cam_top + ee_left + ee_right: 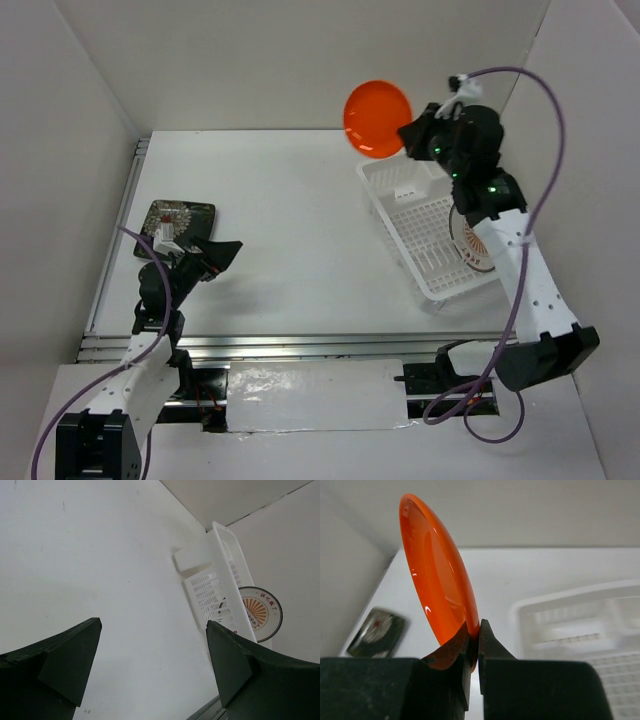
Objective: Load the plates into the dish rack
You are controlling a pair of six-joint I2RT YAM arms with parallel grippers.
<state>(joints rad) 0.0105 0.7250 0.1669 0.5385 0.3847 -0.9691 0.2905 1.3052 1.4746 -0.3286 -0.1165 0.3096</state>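
A white table with two robot arms. The right gripper held the orange plate on edge in the air, above the far end of the rack. Its jaws were pressed together on the plate's lower rim. The sunburst plate stood on edge at the rack's right wall, seemingly inside. The square plate lay flat on the table at far left, well apart from the rack. The left gripper hung just beside it with jaws spread wide, holding nothing.

The step in hand looked like racking the orange plate. Next, I judged, it would need lowering on edge between the floor ribs before the jaws let go. The square plate was not yet loaded.
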